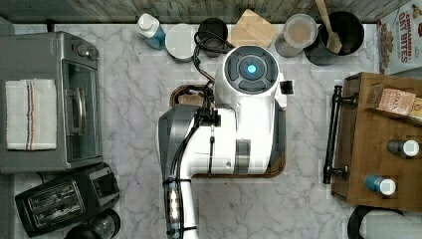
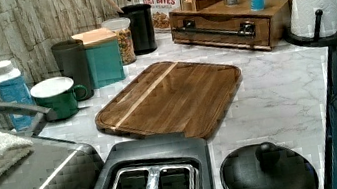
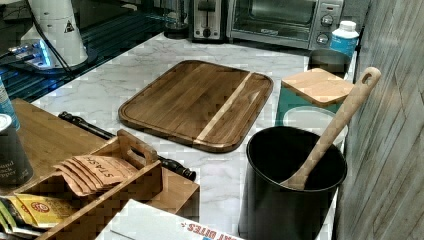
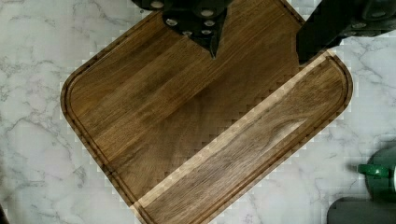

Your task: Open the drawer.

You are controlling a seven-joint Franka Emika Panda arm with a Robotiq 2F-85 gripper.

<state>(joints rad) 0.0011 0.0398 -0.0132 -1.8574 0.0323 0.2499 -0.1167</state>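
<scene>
The hand [image 4: 257, 39] hangs above the cutting board [image 4: 205, 121], its dark fingers [image 4: 212, 44] spread apart and holding nothing. The drawer [image 2: 220, 33] sits closed in its wooden cabinet at the bench's [image 2: 277, 93] far end in the left view. A black pot [image 3: 292, 185] holds a wooden spoon [image 3: 332, 132].

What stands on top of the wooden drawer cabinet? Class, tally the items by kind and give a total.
Jars: 2, the grey jar and the blue jar
Wooden caddy of packets: 1
Total: 3
</scene>
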